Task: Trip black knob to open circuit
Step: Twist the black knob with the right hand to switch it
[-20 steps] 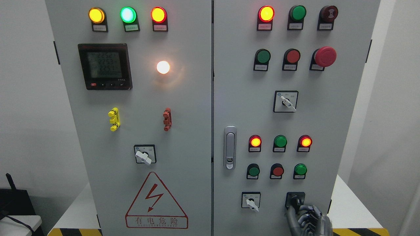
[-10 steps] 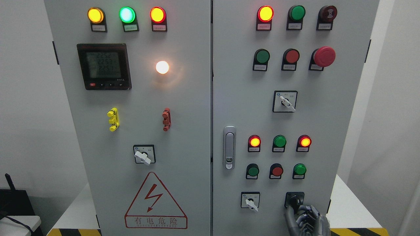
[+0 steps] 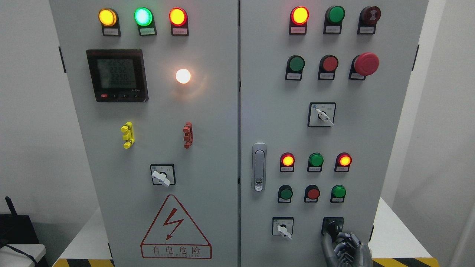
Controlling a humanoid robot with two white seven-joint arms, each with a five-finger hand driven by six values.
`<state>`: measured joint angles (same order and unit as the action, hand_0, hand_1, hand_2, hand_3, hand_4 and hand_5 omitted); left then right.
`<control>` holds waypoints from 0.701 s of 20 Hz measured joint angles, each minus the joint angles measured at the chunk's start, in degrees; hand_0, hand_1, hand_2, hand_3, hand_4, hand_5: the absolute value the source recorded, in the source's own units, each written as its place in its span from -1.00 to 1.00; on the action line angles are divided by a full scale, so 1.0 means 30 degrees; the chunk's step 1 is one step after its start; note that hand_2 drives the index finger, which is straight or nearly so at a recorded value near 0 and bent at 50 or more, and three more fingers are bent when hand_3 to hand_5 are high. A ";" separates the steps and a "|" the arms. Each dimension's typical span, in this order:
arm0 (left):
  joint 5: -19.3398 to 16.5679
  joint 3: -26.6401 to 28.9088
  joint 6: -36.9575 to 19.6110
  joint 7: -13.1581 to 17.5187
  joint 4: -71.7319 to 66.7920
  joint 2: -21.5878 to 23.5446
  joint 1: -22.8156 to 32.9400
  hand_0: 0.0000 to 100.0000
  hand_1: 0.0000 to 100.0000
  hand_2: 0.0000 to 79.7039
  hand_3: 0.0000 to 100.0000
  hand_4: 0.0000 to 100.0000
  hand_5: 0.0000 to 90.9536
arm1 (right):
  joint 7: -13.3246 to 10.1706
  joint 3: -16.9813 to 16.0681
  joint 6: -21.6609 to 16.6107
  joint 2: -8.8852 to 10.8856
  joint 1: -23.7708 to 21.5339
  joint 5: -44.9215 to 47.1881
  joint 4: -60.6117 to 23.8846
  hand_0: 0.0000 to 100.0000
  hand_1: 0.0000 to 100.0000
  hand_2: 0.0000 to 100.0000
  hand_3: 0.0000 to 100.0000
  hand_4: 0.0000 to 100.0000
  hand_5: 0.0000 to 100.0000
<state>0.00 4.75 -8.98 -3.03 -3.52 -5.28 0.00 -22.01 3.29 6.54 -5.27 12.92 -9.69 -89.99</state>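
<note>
- We see our right hand (image 3: 345,246) at the lower right of the frame, its fingers curled up around the black knob (image 3: 333,226); they look closed on it, though the hand hides the contact itself.
- The knob sits in a black square plate at the bottom right of the cabinet (image 3: 222,111), right of a white selector (image 3: 284,227).
- The cabinet's two grey doors hold everything: we count three white selectors, one on the left door and two on the right.
- Lit lamps: three along the upper left, one white lamp (image 3: 183,76) below them, one at the top of the right door, two lower down.
- One meter (image 3: 117,75) at upper left, one red mushroom button (image 3: 365,63) at upper right, one door handle (image 3: 259,167) at centre.
</note>
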 measured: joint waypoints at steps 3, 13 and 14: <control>0.0000 0.0000 0.0000 0.0000 0.0000 0.0000 0.0000 -0.76 -0.22 -1.00 -1.00 -1.00 -1.00 | 0.0000 0.0008 -0.0005 0.0000 0.0000 0.0180 -0.0015 0.03 0.39 0.23 0.82 0.87 0.92; 0.0000 0.0000 -0.0001 0.0000 0.0000 0.0000 0.0000 -0.76 -0.22 -1.00 -1.00 -1.00 -1.00 | 0.0001 0.0076 -0.0022 -0.0001 0.0009 0.1047 -0.0061 0.03 0.39 0.24 0.83 0.87 0.92; 0.0001 0.0000 0.0000 0.0000 0.0000 0.0001 0.0000 -0.76 -0.22 -1.00 -1.00 -1.00 -1.00 | 0.0002 0.0083 -0.0022 -0.0001 0.0011 0.1091 -0.0062 0.03 0.39 0.24 0.83 0.87 0.92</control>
<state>0.00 4.75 -8.98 -3.03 -3.52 -5.28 0.00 -22.00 3.54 6.47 -5.27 12.95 -6.42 -90.17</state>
